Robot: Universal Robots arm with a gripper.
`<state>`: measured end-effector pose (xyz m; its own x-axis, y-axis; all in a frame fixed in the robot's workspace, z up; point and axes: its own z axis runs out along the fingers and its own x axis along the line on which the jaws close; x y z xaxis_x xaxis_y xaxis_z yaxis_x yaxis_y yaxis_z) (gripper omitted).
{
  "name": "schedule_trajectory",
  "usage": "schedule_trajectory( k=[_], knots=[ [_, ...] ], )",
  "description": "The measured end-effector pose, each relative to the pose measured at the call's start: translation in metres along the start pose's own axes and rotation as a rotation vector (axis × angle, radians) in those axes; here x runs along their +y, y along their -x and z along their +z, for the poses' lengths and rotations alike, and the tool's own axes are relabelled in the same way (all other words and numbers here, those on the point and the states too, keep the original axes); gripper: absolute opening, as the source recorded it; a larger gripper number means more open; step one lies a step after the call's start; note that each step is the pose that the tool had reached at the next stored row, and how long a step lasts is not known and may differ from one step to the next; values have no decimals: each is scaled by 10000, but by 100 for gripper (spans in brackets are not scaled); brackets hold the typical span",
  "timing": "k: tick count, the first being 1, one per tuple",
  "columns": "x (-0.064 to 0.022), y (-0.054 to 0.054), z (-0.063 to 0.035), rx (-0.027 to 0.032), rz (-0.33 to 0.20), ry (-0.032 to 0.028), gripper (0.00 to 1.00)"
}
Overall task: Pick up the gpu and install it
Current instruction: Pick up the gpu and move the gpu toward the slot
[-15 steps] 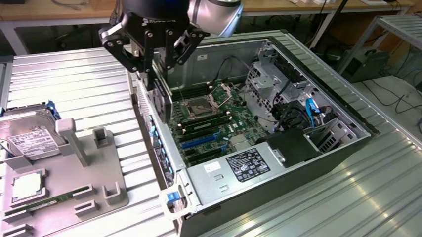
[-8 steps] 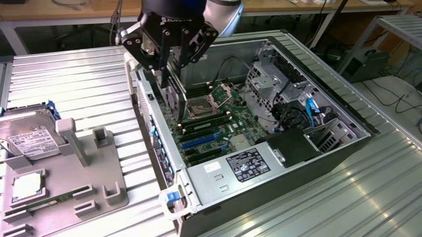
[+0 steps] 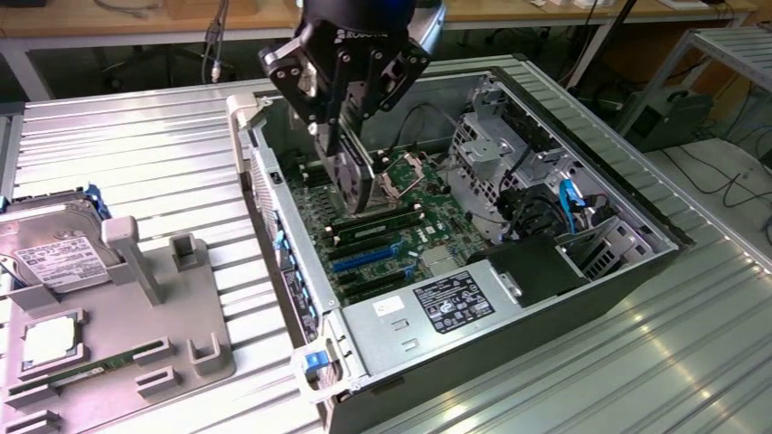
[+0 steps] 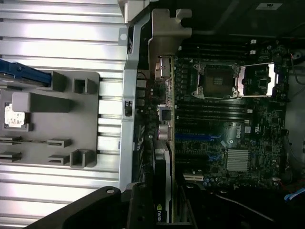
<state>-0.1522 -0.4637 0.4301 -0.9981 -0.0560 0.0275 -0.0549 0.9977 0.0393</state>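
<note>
Black gripper [image 3: 346, 113] pinches the gpu [image 3: 353, 176] between its 2 fingers. The jaws are pressed onto the card's faces, not spread. Card hangs on edge under the tool, faces vertical. My read: that keeps the contact edge pointing down at the board [image 3: 417, 212].

Gpu is inside the open case [image 3: 603, 194], over the board's middle, near the rear wall on the exterior view's left. Can't tell if its lower edge touches the board. Doesn't look seated to me, the tool carries it.

Wrist view looks down along the gpu [image 4: 162, 179], beside the rear wall. The cpu socket [image 4: 217, 81] is off to one side, bare. Blue slots [image 3: 368, 259] lie just past the card toward the psu [image 3: 453, 303], apart from it.

Case lies on its side with the panel off, so the board faces up and the arm gets straight-down access.

Outside the case, a grey tray [image 3: 157, 344] sits on the ribbed metal table [image 3: 133, 136], well apart from the gpu. It holds the drive [image 3: 49, 244] and cradles the memory stick [image 3: 85, 371] on edge in slotted holders. Likely reason: each part sits at a known pose with room for fingers.
</note>
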Motion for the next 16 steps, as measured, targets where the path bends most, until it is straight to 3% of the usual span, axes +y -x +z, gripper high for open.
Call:
schedule_trajectory(
  k=[16],
  knots=[
    [-27, 497, 1, 0, -1, 1, 27]
  ],
)
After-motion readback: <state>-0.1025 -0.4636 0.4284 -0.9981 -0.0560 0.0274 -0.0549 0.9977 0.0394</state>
